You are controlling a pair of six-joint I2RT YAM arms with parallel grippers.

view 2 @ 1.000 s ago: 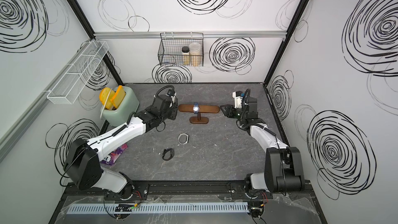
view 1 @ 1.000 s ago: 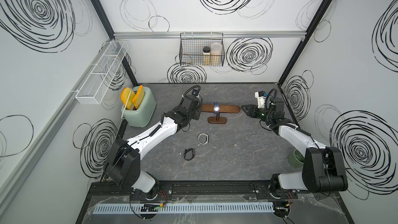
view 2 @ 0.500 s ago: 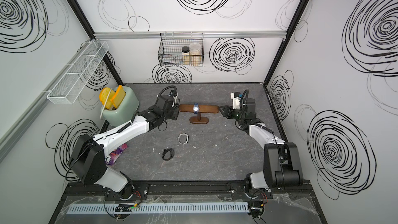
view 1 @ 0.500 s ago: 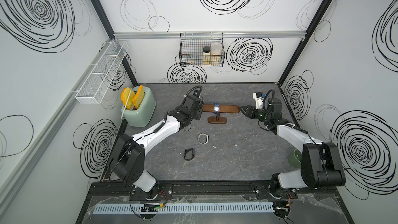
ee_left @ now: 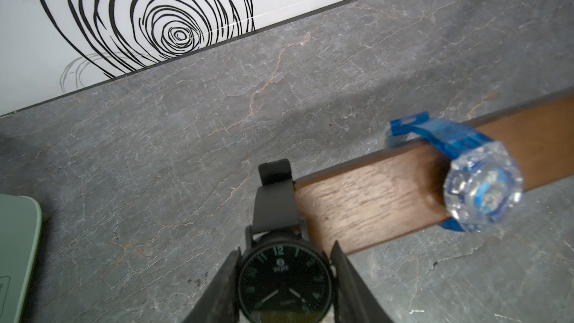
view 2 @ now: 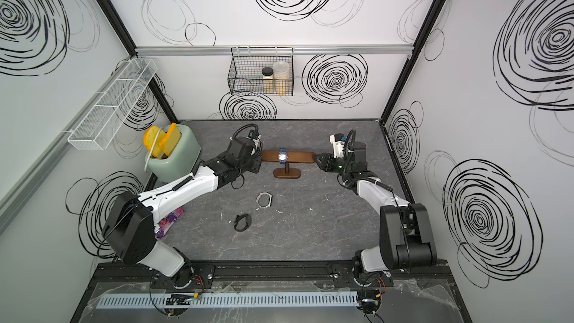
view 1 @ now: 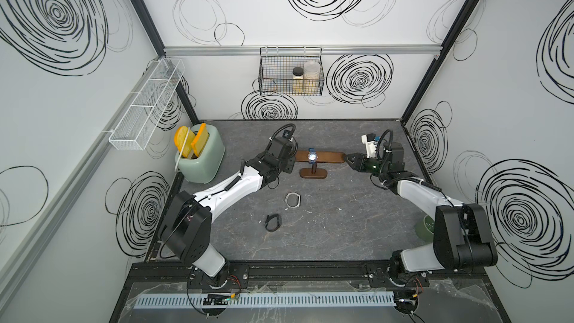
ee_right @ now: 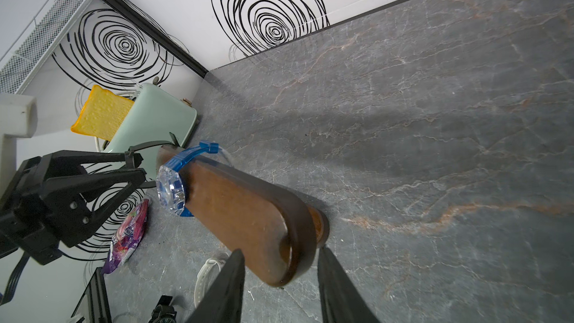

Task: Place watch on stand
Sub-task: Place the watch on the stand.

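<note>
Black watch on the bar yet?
Not seated: the black round-dial watch is clamped in the left gripper at the end of the dark brown wooden stand; whether strap rings it, cannot tell.

I see a matt, grained wooden stand (ee_left: 372, 206) bearing a glossy translucent blue plastic watch (ee_left: 483, 194), a black watch (ee_left: 284, 278) with matt strap and shiny glass face at its nine o'clock, over a smooth veined stone-look table (ee_left: 186, 138).

The left end effector (ee_left: 285, 247), clamped on the black watch (ee_left: 284, 281), has edged rightward in both top views to the left tip of the stand (view 1: 329, 157). The right end effector (ee_right: 281, 250) has crept leftward; its fingers now straddle the bar's right tip.
</note>
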